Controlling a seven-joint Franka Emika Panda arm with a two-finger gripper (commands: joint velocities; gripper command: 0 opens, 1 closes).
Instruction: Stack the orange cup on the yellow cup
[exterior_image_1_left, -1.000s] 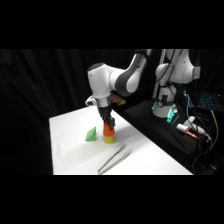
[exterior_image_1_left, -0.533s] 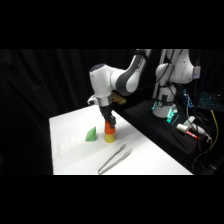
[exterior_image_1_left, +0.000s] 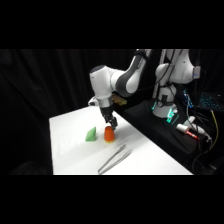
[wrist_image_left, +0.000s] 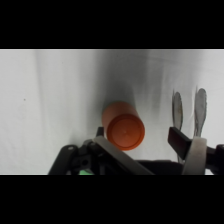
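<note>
The orange cup (exterior_image_1_left: 108, 133) stands upside down on the table, its round base (wrist_image_left: 125, 131) facing the wrist camera. It sits over the yellow cup (exterior_image_1_left: 108, 142), of which only a thin sliver shows at the bottom in the side view. In the wrist view the yellow cup is hidden beneath it. My gripper (exterior_image_1_left: 111, 122) hangs just above the orange cup. It (wrist_image_left: 140, 137) is open: one finger (wrist_image_left: 100, 133) is close by the cup's side and the other finger (wrist_image_left: 181, 142) stands well clear of it.
A green block (exterior_image_1_left: 91, 134) lies on the table just left of the stack. Metal tongs (exterior_image_1_left: 112, 159) lie nearer the front edge, and their tips (wrist_image_left: 187, 112) show beside the orange cup in the wrist view. Cables and electronics (exterior_image_1_left: 187, 127) sit right of the table.
The orange cup sits lower over the yellow cup, so less yellow shows than before. The arm has barely shifted.
</note>
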